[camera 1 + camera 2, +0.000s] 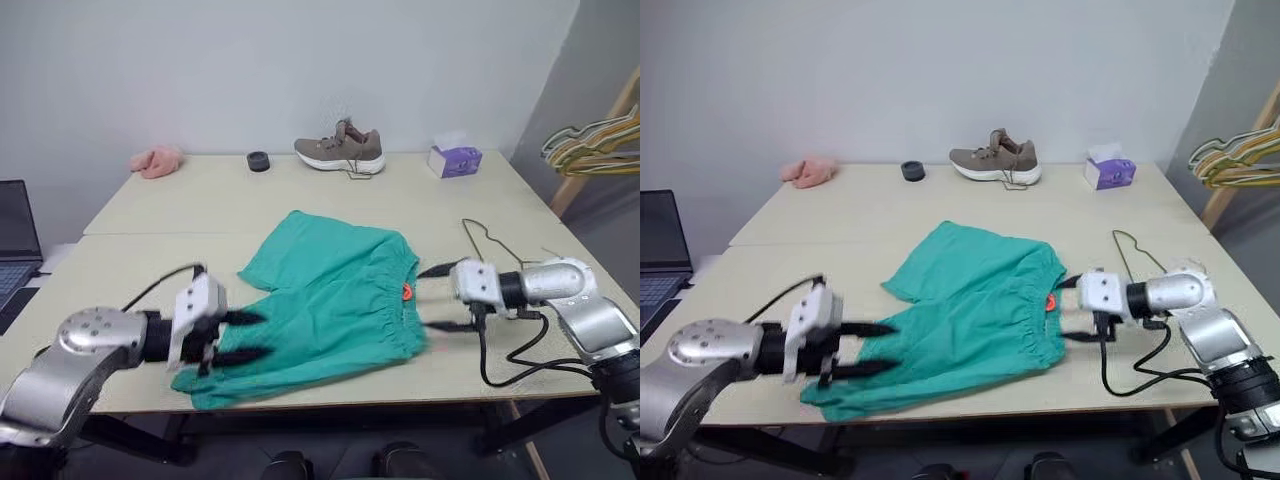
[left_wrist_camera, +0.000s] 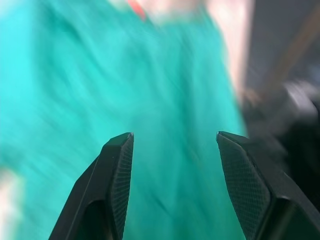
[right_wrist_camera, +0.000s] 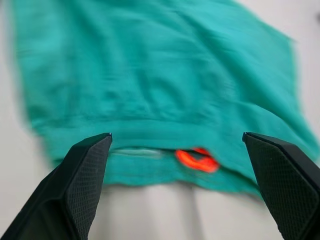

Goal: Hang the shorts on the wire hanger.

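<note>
A shoe (image 1: pixel 340 146), tissue box (image 1: pixel 455 159), pink cloth (image 1: pixel 157 161) and black puck (image 1: pixel 259 161) line the table's (image 1: pixel 170 215) far edge.

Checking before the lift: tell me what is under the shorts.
The shorts lie flat on the table. Bare tabletop shows all round them; whatever lies beneath the fabric is covered. The wire hanger lies beside them, apart.

Your shorts (image 1: pixel 335 305) lie flat mid-tabletop (image 1: pixel 190 205), waistband toward 3 o'clock, orange tag (image 1: pixel 407 292) showing. Left gripper (image 1: pixel 243 337) sits at 8 o'clock over the near leg hem, fingers apart, nothing held. Right gripper (image 1: pixel 440 298) is at 3 o'clock, jaws spread wide just off the waistband. Wire hanger (image 1: pixel 487 240) lies behind that gripper. Shoe (image 1: pixel 340 148), tissue box (image 1: pixel 454 160) and pink cloth (image 1: pixel 157 161) line the 12 o'clock edge.
</note>
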You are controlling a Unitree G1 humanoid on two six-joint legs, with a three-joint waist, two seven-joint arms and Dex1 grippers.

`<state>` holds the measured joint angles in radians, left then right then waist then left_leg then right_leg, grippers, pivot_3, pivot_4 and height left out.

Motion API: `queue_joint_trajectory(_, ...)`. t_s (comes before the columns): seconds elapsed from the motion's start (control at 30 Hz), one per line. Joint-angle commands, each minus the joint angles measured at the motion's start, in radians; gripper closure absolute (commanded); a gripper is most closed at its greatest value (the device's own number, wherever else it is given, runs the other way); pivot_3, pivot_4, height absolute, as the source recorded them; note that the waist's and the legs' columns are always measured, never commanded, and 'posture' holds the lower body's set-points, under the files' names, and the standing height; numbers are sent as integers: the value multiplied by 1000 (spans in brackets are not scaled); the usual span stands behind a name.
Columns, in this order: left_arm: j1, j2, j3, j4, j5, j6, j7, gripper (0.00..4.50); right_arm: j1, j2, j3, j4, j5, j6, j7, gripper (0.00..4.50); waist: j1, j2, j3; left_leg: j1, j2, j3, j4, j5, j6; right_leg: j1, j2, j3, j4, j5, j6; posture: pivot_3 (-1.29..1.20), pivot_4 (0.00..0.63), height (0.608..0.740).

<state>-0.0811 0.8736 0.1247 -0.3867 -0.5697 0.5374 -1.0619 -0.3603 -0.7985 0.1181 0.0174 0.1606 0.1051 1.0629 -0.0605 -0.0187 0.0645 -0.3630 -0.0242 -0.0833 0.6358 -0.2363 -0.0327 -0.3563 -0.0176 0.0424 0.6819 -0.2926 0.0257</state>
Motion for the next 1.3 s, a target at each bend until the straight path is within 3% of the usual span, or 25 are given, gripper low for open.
queue_joint_trajectory(0.03,-109,-45,0,60,9,35,92,1554,34,40,-142,-3,11,113,-195,12,1,0,0,0,0,1,0,0,0,0,0,1,0,0,1,-118,0,740)
queue_joint_trajectory(0.23,-277,-102,-82,194,119,-57,108,90,20,128,-251,99,-66,279,-516,0,-16,0,0,0,-1,4,0,0,0,0,1,2,-1,1,2,-162,0,740)
queue_joint_trajectory(0.27,-305,-112,-88,208,118,-61,99,36,-6,140,-266,141,-82,317,-578,0,-23,0,0,0,-1,4,0,0,0,0,1,2,-1,1,2,-168,0,740)
queue_joint_trajectory(0.37,-362,-128,-106,239,118,-72,66,36,-74,151,-281,253,-97,393,-654,0,-38,0,0,-1,-1,5,0,0,0,-1,1,2,-1,2,2,-168,0,740)
queue_joint_trajectory(0.53,-407,-132,-147,273,143,-102,13,36,-206,150,-248,507,-119,398,-652,0,-85,0,0,-1,-1,6,-1,0,0,-1,1,4,-2,1,2,-180,0,740)
queue_joint_trajectory(0.83,-412,-130,-163,270,150,-112,-41,36,-384,181,-179,831,-141,320,-555,0,-138,0,0,-1,-1,3,-5,0,0,-2,2,4,-2,1,2,-173,0,740)
queue_joint_trajectory(1.17,-400,-120,-161,266,164,-122,-51,36,-459,191,-127,1034,-191,285,-514,0,-137,0,-1,-1,-1,2,-5,0,0,-1,1,3,-3,1,2,-161,0,740)
queue_joint_trajectory(1.3,-396,-119,-163,261,164,-126,-56,36,-444,181,-113,1072,-190,337,-437,0,-137,-1,-2,-1,-1,2,-5,0,0,-1,1,3,-3,1,2,-159,0,740)
